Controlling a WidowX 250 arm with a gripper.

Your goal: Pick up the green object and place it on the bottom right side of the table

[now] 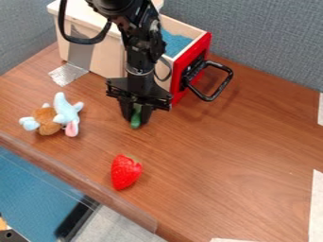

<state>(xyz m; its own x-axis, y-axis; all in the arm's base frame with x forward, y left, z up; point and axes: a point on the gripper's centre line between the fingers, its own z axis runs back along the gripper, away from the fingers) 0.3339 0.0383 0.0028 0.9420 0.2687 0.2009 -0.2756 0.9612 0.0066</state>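
Above the upper-middle part of the table (230,142), the gripper (135,117) points downward; its jaws are pinching the green object (135,121), one jaw on each side; the lower end of the green object protrudes below the jaws; whether that end contacts the table cannot be determined.

At the top, the arm (144,45) enters from the edge and passes in front of the box (104,54); the box has pale side walls, a red panel (182,65) and blue material (176,41) within; a black handle (221,88) is fitted to the red panel, to the right of the gripper; silver tape (67,74) runs from the box onto the table.

At the left lies a plush toy (58,116), light blue and brown; below the gripper, well apart, lies a strawberry (125,172); white strips (316,208) lie along the right edge.
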